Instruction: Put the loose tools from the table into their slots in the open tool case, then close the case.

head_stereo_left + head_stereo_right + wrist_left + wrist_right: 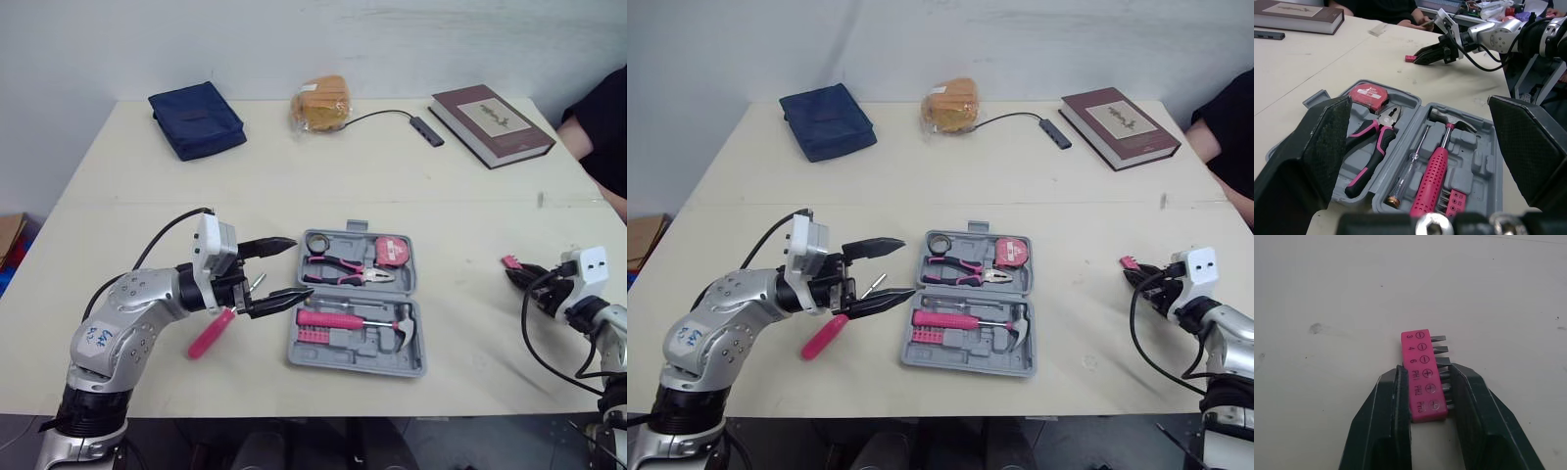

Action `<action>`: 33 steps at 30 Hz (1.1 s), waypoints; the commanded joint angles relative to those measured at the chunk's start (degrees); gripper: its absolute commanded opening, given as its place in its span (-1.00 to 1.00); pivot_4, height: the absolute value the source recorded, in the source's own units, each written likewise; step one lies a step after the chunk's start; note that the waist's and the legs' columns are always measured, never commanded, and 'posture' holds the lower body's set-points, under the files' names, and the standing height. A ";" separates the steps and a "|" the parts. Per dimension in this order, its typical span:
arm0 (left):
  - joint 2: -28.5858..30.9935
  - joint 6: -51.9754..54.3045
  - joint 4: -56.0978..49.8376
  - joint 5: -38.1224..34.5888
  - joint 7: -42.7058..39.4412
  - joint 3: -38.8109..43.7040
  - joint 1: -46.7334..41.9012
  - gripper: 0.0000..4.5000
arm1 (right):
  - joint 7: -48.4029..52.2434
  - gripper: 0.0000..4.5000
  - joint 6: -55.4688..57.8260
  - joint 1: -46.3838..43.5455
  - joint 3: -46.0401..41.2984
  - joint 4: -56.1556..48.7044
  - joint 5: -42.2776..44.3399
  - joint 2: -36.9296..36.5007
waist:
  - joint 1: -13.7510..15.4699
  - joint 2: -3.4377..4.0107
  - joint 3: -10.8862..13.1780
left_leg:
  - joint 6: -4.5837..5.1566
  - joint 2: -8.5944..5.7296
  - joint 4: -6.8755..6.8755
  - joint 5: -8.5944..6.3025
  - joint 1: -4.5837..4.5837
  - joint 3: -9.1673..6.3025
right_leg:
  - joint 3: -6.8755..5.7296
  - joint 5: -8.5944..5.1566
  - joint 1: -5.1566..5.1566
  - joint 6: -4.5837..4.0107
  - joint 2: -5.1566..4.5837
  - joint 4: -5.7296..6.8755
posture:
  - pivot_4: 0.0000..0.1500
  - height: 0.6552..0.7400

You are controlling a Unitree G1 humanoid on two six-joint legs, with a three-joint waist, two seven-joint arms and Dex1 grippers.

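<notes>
Lower left, pink screwdriver (211, 335) lies on surface beneath L claw (302, 267), spread wide beside open tool case (353, 366) at centre; at right edge, R claw (1427, 372) pinches bit strip (1418, 350) by one end, so it may twist/drop en route.

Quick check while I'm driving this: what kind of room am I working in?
Probably an office or lab test setup, not a workshop: a plain table by a bare white wall, with a book, a blue pouch and a person at the side.
</notes>
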 commanded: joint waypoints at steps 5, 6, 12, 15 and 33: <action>-0.31 -2.17 -0.83 -0.64 -2.05 0.11 -0.86 1.00 | 1.33 -0.65 3.03 8.14 -1.92 -19.50 3.14 -2.17 | 0.33 0.14 0.08 | -0.01 -0.01 -0.05 0.00 -0.11 -0.07 | -0.06 0.00 -0.10 0.00 -0.01 -0.04 | 1.00 1.00; -0.25 -2.79 -0.48 -0.37 -2.51 0.15 -1.12 1.00 | 2.34 -0.65 5.37 9.34 -1.79 -24.46 4.14 -3.00 | 0.28 0.29 0.15 | -0.01 -0.01 -0.05 0.00 -0.16 -0.05 | -0.04 0.00 -0.17 0.00 -0.01 -0.02 | 1.00 1.00; 1.06 -9.04 1.93 3.86 -6.97 -1.34 -2.50 1.00 | 7.99 -0.65 23.20 14.03 1.85 -51.39 12.16 -8.63 | -0.07 0.48 0.26 | -0.07 0.10 -0.08 0.00 -0.13 0.09 | -0.05 -0.01 -0.28 -0.01 0.14 0.11 | 1.00 1.00; 1.87 -9.68 2.32 4.07 -9.00 -2.17 -2.45 1.00 | 8.31 -0.65 31.43 13.55 5.37 -62.69 16.11 -11.47 | 0.23 0.45 0.27 | -0.11 0.15 -0.08 -0.01 -0.14 -0.05 | -0.01 -0.02 -0.26 -0.08 0.19 0.07 | 1.00 1.00; 6.12 -15.43 0.75 8.92 -14.63 -3.88 5.24 1.00 | -1.51 -0.65 50.73 1.57 34.06 -85.77 12.78 -8.84 | 1.38 0.27 0.38 | -0.06 0.06 -0.08 -0.03 -0.40 -0.22 | -0.17 -0.05 -0.40 -0.15 -0.06 -0.12 | 1.00 1.00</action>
